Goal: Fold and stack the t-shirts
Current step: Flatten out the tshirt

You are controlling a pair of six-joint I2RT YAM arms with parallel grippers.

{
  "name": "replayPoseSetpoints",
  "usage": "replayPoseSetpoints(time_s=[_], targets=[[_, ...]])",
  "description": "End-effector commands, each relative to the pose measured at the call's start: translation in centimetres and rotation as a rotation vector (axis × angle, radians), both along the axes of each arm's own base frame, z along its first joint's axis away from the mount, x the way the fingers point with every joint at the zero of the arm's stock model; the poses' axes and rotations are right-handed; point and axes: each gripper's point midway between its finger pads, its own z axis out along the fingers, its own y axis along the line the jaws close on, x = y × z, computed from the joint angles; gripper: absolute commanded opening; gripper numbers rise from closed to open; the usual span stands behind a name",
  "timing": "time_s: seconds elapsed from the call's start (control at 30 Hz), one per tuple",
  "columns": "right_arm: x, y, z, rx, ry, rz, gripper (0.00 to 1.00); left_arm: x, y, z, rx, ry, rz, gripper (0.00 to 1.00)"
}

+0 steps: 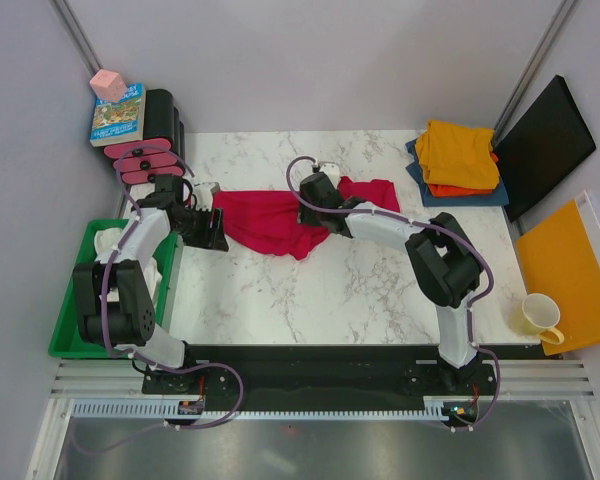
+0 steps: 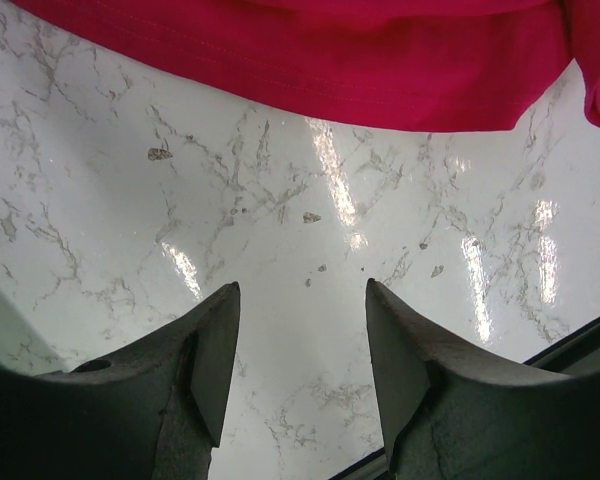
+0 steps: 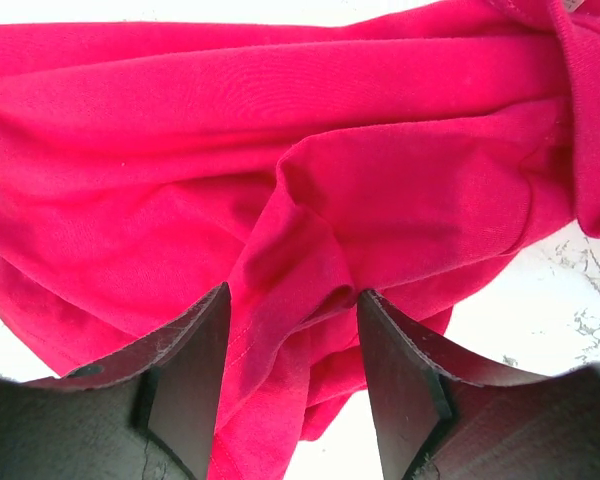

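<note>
A crimson-red t-shirt (image 1: 270, 222) lies crumpled on the marble table (image 1: 360, 290), left of centre at the back. My left gripper (image 1: 216, 228) hovers at its left edge. In the left wrist view it (image 2: 302, 290) is open over bare marble, with the red hem (image 2: 310, 60) just ahead. My right gripper (image 1: 315, 196) is just above the middle of the shirt. Its open jaws (image 3: 293, 295) straddle a raised fold of red cloth (image 3: 300, 250) that brushes the right finger (image 3: 400, 370). Folded yellow-orange (image 1: 458, 150), orange (image 1: 462, 190) and blue (image 1: 488, 196) t-shirts are stacked at the back right.
Pink-and-black stacked cases (image 1: 152, 150) with a book (image 1: 118, 113) and pink cube (image 1: 108, 85) stand at the back left. A green bin (image 1: 68, 325) holding white cloth (image 1: 110, 240) sits off the left edge. On the right are a black panel (image 1: 545, 145), an orange board (image 1: 570, 270) and a yellow mug (image 1: 538, 318).
</note>
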Motion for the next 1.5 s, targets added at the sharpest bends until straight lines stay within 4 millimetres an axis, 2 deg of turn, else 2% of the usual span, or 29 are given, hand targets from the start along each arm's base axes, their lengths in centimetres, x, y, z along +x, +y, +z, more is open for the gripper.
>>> replayPoseSetpoints(time_s=[0.0, 0.4, 0.43, 0.47, 0.5, 0.53, 0.57, 0.6, 0.63, 0.73, 0.77, 0.8, 0.83, 0.87, 0.9, 0.97, 1.17, 1.23, 1.27, 1.3, 1.47], targets=[[1.9, 1.1, 3.4, 0.062, -0.08, -0.021, 0.6, 0.7, -0.2, 0.3, -0.002, -0.045, -0.03, 0.6], [2.9, 1.0, 2.9, 0.049, -0.084, -0.064, 0.53, 0.4, -0.1, -0.4, 0.004, -0.033, -0.033, 0.59], [2.9, 0.9, 2.8, 0.044, -0.085, -0.068, 0.49, 0.3, -0.2, -0.4, 0.0, -0.03, -0.033, 0.6], [2.7, 0.7, 2.5, 0.039, -0.08, -0.072, 0.38, 0.4, -0.1, -0.4, 0.002, -0.032, -0.034, 0.59], [2.7, 0.7, 2.5, 0.042, -0.078, -0.077, 0.35, 0.4, -0.2, -0.3, 0.001, -0.035, -0.034, 0.59], [2.7, 0.7, 2.4, 0.04, -0.078, -0.072, 0.28, 0.4, -0.1, -0.4, 0.002, -0.033, -0.034, 0.6], [2.6, 0.5, 2.3, 0.036, -0.076, -0.078, 0.07, 0.4, -0.1, -0.4, 0.004, -0.035, -0.033, 0.59], [2.6, 0.4, 2.3, 0.035, -0.076, -0.081, 0.03, 0.4, -0.1, -0.4, 0.004, -0.033, -0.033, 0.59], [2.6, 0.4, 2.4, 0.037, -0.079, -0.083, 0.03, 0.4, -0.1, -0.4, 0.004, -0.033, -0.033, 0.59], [2.1, 0.0, 2.8, 0.028, -0.079, -0.079, 0.25, 0.4, -0.2, -0.4, -0.002, -0.032, -0.035, 0.59], [1.8, -0.6, 2.5, 0.011, -0.075, -0.088, 0.41, 0.4, -0.2, -0.4, -0.002, -0.032, -0.035, 0.59], [1.7, -0.7, 2.8, 0.007, -0.081, -0.09, 0.47, 0.4, -0.2, -0.5, -0.003, -0.031, -0.036, 0.59], [1.4, -0.8, 4.1, 0.013, -0.103, -0.087, 0.52, 0.3, -0.2, -0.4, -0.005, -0.031, -0.035, 0.59], [1.1, -1.1, 4.2, 0.004, -0.107, -0.089, 0.59, 0.3, -0.3, -0.5, -0.006, -0.028, -0.037, 0.59], [1.1, -1.2, 4.8, 0.003, -0.121, -0.089, 0.62, 0.3, -0.3, -0.5, -0.008, -0.028, -0.038, 0.59], [1.1, -1.1, 6.0, 0.009, -0.139, -0.08, 0.64, 0.3, -0.4, -0.7, -0.013, -0.022, -0.037, 0.59], [2.0, -0.7, 7.1, -0.009, -0.16, -0.078, 0.64, 0.5, -0.7, -0.5, -0.03, -0.022, -0.034, 0.59], [2.4, -0.6, 6.2, -0.027, -0.147, -0.077, 0.63, 0.6, -0.7, -0.4, -0.027, -0.026, -0.033, 0.59], [2.6, -0.3, 6.5, -0.03, -0.148, -0.073, 0.63, 0.6, -0.6, -0.4, -0.024, -0.028, -0.036, 0.59], [2.8, -0.1, 5.4, -0.044, -0.13, -0.069, 0.63, 0.5, -0.6, -0.4, -0.022, -0.027, -0.035, 0.59], [3.3, 0.8, 3.9, -0.045, -0.105, -0.055, 0.61, 0.2, -0.5, -0.6, -0.017, -0.026, -0.038, 0.59]])
